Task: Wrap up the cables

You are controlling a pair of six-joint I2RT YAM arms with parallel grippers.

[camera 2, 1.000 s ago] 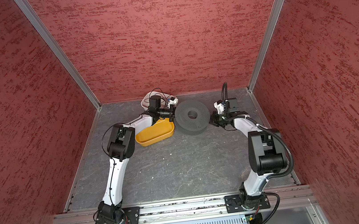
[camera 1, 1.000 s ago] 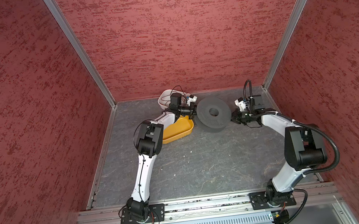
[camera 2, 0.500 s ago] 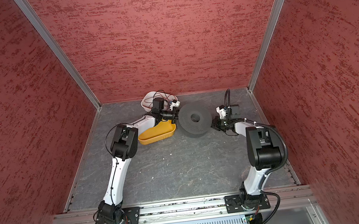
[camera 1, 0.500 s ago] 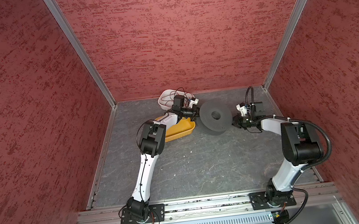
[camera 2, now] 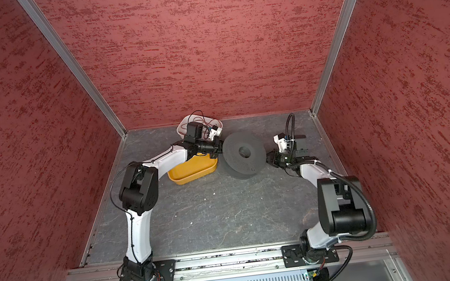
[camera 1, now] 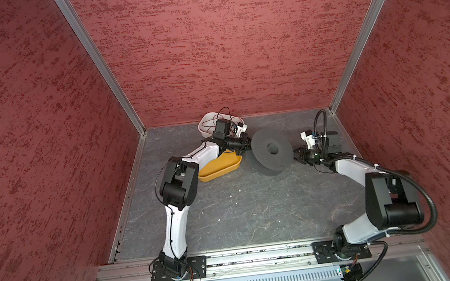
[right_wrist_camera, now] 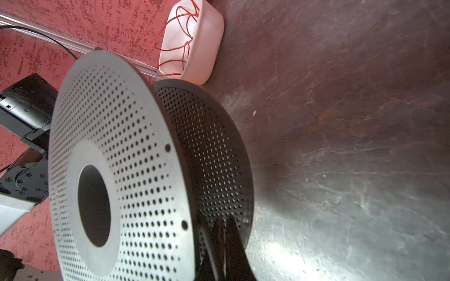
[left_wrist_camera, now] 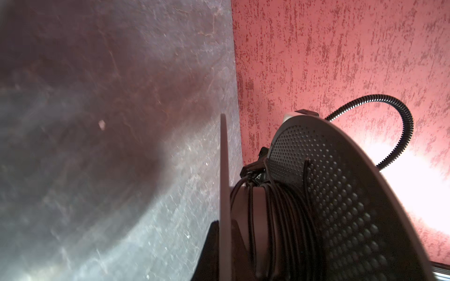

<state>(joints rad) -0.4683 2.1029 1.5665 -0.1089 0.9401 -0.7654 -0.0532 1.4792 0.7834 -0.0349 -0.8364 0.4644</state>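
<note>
Left wrist, cable point(left_wrist_camera: 282, 219) on spool point(left_wrist_camera: 353, 194), nr L jaws

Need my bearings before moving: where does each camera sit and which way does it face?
Top views: high at the front, looking down toward the back wall; left arm, right arm, spool show.
Left wrist: on the left arm, looking along the spool's hub and cable; left gripper shows.
Right wrist: on the right arm, facing the spool's flange, tub beyond; right gripper shows.
All share the spool.
</note>
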